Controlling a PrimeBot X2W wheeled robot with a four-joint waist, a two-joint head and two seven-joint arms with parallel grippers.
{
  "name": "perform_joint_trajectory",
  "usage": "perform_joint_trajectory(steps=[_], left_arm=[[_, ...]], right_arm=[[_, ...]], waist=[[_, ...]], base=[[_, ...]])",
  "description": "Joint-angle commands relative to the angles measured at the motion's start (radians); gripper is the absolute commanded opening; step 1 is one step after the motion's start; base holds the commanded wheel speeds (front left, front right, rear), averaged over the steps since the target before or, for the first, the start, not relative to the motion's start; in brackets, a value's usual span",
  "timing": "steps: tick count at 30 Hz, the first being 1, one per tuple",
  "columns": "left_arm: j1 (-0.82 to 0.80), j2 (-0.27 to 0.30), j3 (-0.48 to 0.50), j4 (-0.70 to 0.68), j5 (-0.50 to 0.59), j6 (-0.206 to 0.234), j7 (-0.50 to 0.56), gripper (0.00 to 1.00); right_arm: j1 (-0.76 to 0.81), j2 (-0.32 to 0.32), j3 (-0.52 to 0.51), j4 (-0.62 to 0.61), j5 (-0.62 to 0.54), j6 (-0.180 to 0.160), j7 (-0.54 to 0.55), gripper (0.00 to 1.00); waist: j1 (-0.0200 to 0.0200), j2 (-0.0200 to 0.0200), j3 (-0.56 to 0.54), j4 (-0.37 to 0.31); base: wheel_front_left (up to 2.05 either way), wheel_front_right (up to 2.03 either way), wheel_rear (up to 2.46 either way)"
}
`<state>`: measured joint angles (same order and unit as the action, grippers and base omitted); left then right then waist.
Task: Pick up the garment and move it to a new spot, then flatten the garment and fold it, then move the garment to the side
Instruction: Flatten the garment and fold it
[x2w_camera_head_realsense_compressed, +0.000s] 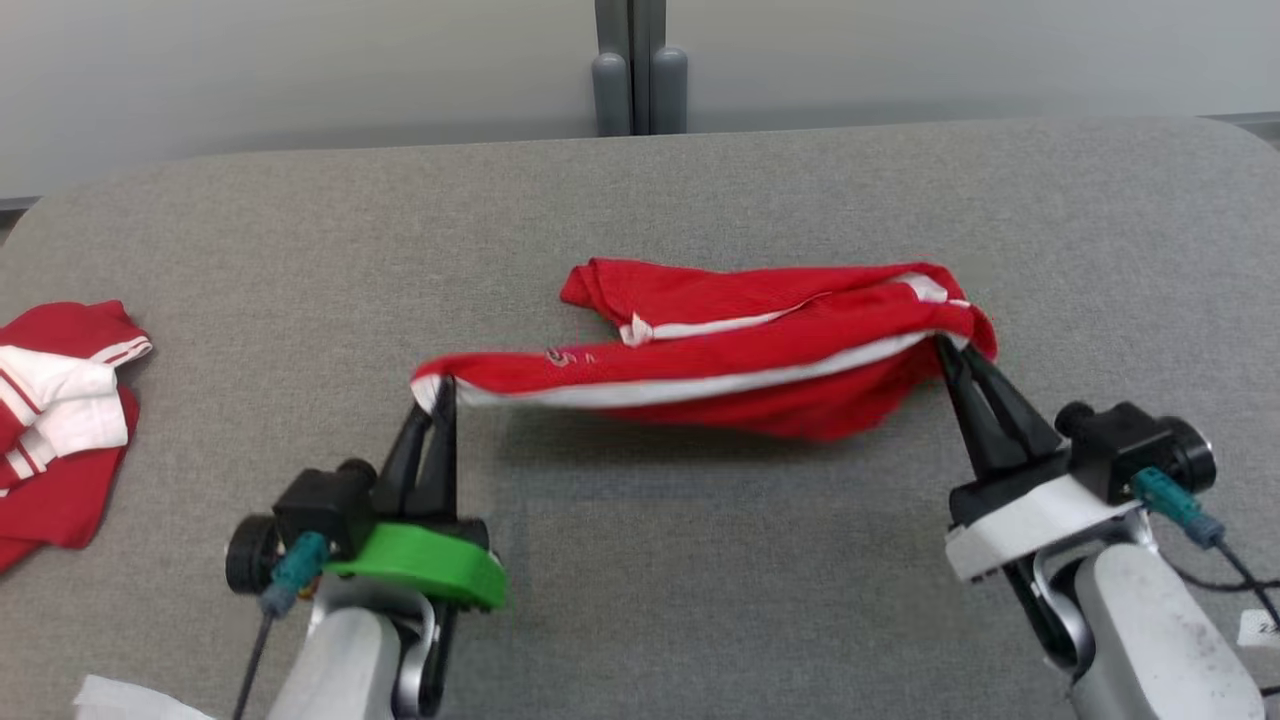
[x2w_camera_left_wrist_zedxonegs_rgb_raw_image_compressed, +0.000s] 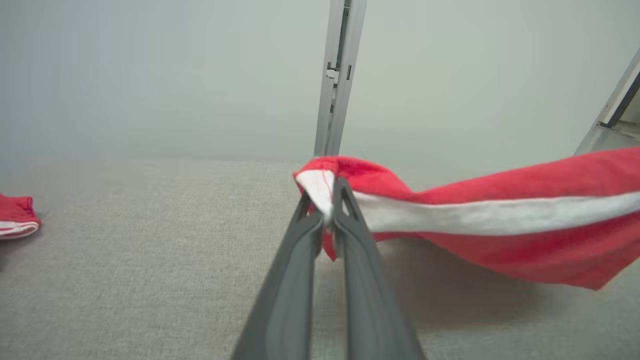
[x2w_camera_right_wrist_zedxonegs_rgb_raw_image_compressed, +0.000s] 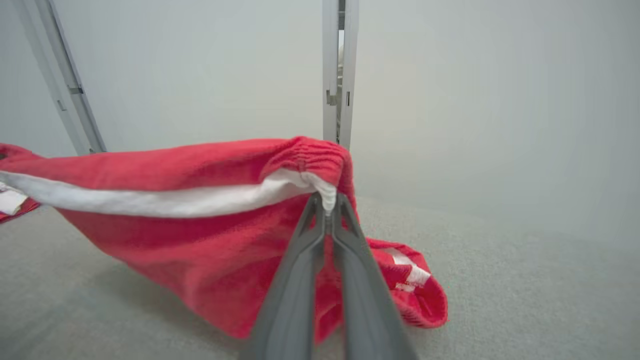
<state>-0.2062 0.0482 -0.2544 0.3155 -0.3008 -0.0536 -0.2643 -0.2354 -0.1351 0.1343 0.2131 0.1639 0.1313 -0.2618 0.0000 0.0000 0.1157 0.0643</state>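
Clamping the white-trimmed end of the red garment (x2w_camera_head_realsense_compressed: 720, 365), the left gripper (x2w_camera_head_realsense_compressed: 441, 388) is seen with its fingers drawn narrow on the cloth. The right gripper (x2w_camera_head_realsense_compressed: 948, 348) is closed in the same way on the gathered band at the other end. Between the two, the garment is held stretched above the grey table (x2w_camera_head_realsense_compressed: 700, 200), with its middle sagging over a shadow. A far fold near the right gripper appears to rest on the surface. A second garment (x2w_camera_head_realsense_compressed: 60, 430), red and white, lies well apart at the table's left edge. The step in hand is judged to be the pick-up and move to a new spot; flattening and folding are not yet done. For the next move, both grips would need to be kept firm and the arms carried together, so that the cloth is neither overstretched nor let slack. It would then need to be lowered where it can be spread flat, clear of the other piece.
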Motion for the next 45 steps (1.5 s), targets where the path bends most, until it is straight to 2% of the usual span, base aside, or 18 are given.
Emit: perform_joint_trajectory(steps=[1, 5, 9, 13, 16, 22, 28, 32, 35, 39, 45], left_arm=[[-0.045, 0.006, 0.024, -0.033, 0.026, -0.013, 0.0, 0.0], [-0.156, 0.04, 0.065, -0.108, 0.08, -0.041, 0.0, 0.0], [-0.293, 0.093, 0.065, -0.119, 0.1, -0.06, 0.004, 0.0], [-0.44, 0.135, 0.069, -0.114, 0.083, -0.067, 0.068, 0.0], [-0.529, 0.145, 0.071, -0.084, 0.065, -0.069, 0.139, 0.0], [-0.686, 0.138, 0.071, 0.015, 0.078, -0.046, 0.175, 0.0], [-0.898, 0.129, 0.102, 0.136, 0.106, 0.012, 0.065, 0.0], [-1.011, 0.118, 0.119, 0.201, 0.102, 0.024, 0.017, 0.0], [-1.01, 0.108, 0.115, 0.229, 0.11, 0.022, 0.003, 0.0], [-0.883, 0.08, 0.127, 0.239, 0.091, 0.017, -0.001, 0.0], [-0.529, 0.03, 0.164, 0.22, 0.063, 0.022, -0.002, 0.0]], right_arm=[[-0.03, -0.023, 0.006, -0.044, 0.028, -0.001, -0.004, 0.0], [-0.108, -0.085, 0.027, -0.155, 0.095, -0.001, -0.005, 0.0], [-0.201, -0.164, 0.05, -0.219, 0.154, -0.001, -0.004, 0.0], [-0.312, -0.234, 0.081, -0.25, 0.209, -0.001, 0.043, 0.0], [-0.395, -0.276, 0.117, -0.251, 0.234, -0.001, 0.097, 0.0], [-0.582, -0.321, 0.202, -0.16, 0.235, -0.001, 0.11, 0.0], [-0.836, -0.296, 0.241, 0.009, 0.132, -0.001, 0.027, 0.0], [-0.965, -0.265, 0.246, 0.114, 0.067, -0.001, 0.001, 0.0], [-0.987, -0.248, 0.25, 0.163, 0.051, -0.001, -0.003, 0.0], [-0.893, -0.238, 0.255, 0.165, 0.053, -0.001, -0.004, 0.0], [-0.605, -0.234, 0.24, 0.139, 0.1, -0.001, -0.004, 0.0]], waist=[[0.0, 0.0, -0.009, -0.003], [0.0, 0.0, -0.018, -0.01], [0.0, 0.0, -0.025, -0.014], [0.0, 0.0, -0.004, -0.018], [0.0, 0.0, 0.039, -0.022], [0.0, 0.0, 0.158, -0.025], [0.0, 0.0, 0.265, -0.036], [0.0, 0.0, 0.295, -0.034], [0.0, 0.0, 0.3, -0.028], [0.0, 0.0, 0.297, -0.018], [0.0, 0.0, 0.268, -0.01]], base=[[0.0, 0.0, 0.0], [0.0, 0.0, 0.0], [0.0, 0.0, 0.0], [0.0, 0.0, 0.0], [0.0, 0.0, 0.0], [0.0, 0.0, 0.0], [0.0, 0.0, 0.0], [0.0, 0.0, 0.0], [0.0, 0.0, 0.0], [0.0, 0.0, 0.0], [0.0, 0.0, 0.0]])
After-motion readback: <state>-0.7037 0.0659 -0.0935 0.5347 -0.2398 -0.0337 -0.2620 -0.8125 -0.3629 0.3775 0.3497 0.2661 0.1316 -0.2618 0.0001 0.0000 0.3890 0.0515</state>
